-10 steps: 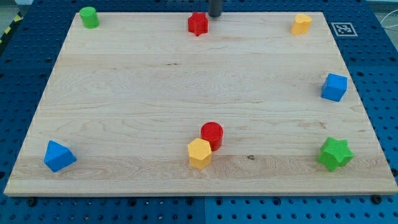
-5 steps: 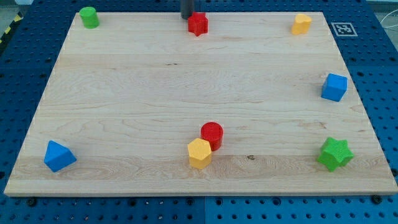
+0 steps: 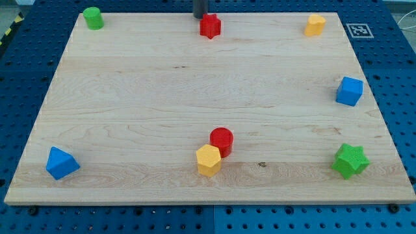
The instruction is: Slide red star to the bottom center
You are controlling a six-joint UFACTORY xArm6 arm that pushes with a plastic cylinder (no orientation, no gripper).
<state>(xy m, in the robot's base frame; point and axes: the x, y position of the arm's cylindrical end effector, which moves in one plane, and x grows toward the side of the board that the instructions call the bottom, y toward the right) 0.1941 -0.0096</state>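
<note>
My tip (image 3: 199,16) sits at the view's top edge of the counter (image 3: 130,97), just beside the red star (image 3: 210,26) on its upper-left side; contact between them cannot be made out. The tool is a plain rod (no jaws to open or close). The red star lies at top center, well apart from the red cylinder (image 3: 221,140) and yellow hexagon block (image 3: 208,160), which touch each other near bottom center. A green star (image 3: 350,160) rests at the bottom right.
</note>
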